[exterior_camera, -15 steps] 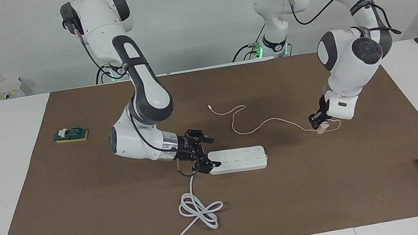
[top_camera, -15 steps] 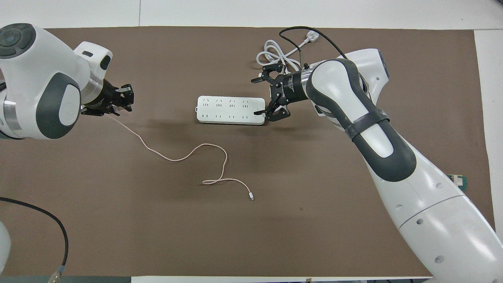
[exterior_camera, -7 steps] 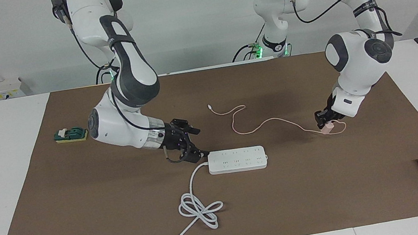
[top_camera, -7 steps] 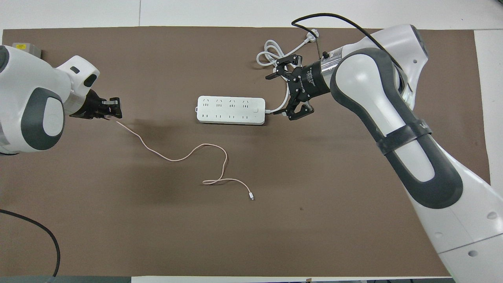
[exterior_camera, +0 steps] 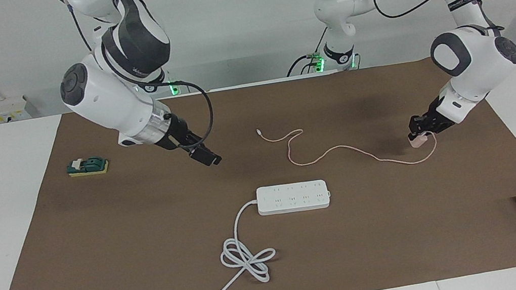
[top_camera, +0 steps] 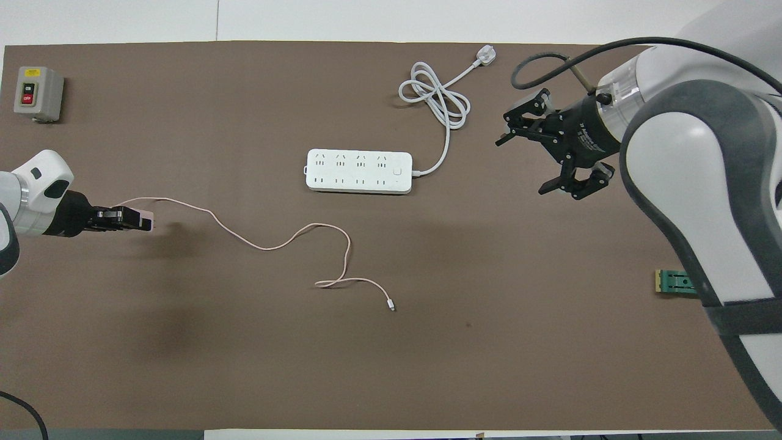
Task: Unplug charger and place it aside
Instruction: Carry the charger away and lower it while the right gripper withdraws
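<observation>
The left gripper [exterior_camera: 419, 136] pinches the charger [exterior_camera: 417, 141], a small pale pink cube, between its fingertips. In the facing view the cube juts from the bottom of the fingers, low over the brown mat [exterior_camera: 153, 263] toward the left arm's end of the table; whether it touches the mat cannot be told. In the overhead view the cube [top_camera: 145, 219] sits at the 3 o'clock end of the left gripper [top_camera: 131, 219].

The charger's thin pink cable [top_camera: 263, 246] loops out from the cube and trails across the mat toward the table's middle, ending in a small connector [top_camera: 391, 307]. The charger is unplugged: it sits well apart from the white power strip [top_camera: 358, 172], roughly at the strip's 8 o'clock in the overhead view.

The right gripper [top_camera: 550, 156] hangs in the air over bare mat toward the right arm's end of the table, at about 3 o'clock from the strip in the overhead view. Its fingers are spread and hold nothing.

The strip's thick white cord [top_camera: 437, 98] coils and ends in a white plug [top_camera: 485, 56] near the mat's edge.

No containers show. A grey switch box [top_camera: 38, 93] and a green block [exterior_camera: 87, 166] sit at opposite ends of the mat.
</observation>
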`<state>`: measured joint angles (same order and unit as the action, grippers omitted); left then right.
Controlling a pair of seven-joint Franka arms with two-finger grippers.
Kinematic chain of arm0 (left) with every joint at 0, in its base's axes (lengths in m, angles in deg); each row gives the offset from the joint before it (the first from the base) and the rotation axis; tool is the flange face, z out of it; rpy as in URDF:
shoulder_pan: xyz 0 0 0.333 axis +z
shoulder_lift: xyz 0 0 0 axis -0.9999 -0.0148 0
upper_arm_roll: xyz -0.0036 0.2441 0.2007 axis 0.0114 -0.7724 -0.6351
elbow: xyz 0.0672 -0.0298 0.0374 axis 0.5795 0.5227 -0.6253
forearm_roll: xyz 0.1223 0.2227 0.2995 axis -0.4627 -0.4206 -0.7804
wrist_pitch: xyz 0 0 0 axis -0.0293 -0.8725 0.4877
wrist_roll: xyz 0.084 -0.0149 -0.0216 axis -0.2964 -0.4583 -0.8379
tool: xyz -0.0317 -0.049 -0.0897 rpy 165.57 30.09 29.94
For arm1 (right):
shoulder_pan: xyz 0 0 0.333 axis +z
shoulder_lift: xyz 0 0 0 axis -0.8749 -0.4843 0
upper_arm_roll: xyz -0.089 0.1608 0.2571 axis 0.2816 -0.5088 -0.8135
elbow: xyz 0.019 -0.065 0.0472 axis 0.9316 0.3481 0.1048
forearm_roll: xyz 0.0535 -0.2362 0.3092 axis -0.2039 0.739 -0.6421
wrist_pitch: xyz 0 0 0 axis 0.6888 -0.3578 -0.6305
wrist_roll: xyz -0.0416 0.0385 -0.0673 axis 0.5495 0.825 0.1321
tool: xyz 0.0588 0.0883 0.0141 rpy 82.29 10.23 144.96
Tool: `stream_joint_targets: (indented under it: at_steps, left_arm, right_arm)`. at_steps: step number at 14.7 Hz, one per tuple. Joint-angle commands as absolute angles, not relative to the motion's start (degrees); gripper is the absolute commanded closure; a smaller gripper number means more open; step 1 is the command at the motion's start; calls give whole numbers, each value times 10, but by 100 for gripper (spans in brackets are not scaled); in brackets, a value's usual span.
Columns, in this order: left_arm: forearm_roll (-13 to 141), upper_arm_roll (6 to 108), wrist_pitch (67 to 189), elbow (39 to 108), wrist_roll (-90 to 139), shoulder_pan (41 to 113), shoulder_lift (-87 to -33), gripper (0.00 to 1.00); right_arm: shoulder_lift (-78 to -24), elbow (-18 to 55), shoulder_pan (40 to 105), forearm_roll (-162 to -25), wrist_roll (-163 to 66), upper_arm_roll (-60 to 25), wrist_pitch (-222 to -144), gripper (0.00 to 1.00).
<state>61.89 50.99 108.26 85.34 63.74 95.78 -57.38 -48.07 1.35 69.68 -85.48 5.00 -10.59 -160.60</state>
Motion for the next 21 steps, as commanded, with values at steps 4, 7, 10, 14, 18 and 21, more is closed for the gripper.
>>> stream_joint_targets:
  at_steps: [4,7,10,14,18,21]
  left_arm:
    - [640,513,1138,948,682,965,-526,100]
    - [639,511,1166,967,683,964,-522,7]
    - [631,510,1153,960,683,971,-522,0]
    - [613,509,1132,922,681,978,-529,0]
    - [600,509,1104,876,674,981,-533,0]
    - [541,510,1059,818,620,987,-534,0]
  right_arm:
    - [-423,26,674,-722,-234,-111,-1560,0]
    - [-404,26,653,-678,-355,-111,-1543,0]
    - [-384,26,641,-629,-435,-111,-1530,0]
    - [-323,73,627,-622,-440,-112,-1512,0]
    - [-310,90,603,-621,-442,-119,-1510,0]
    - [-297,108,602,-621,-443,-119,-1511,0]
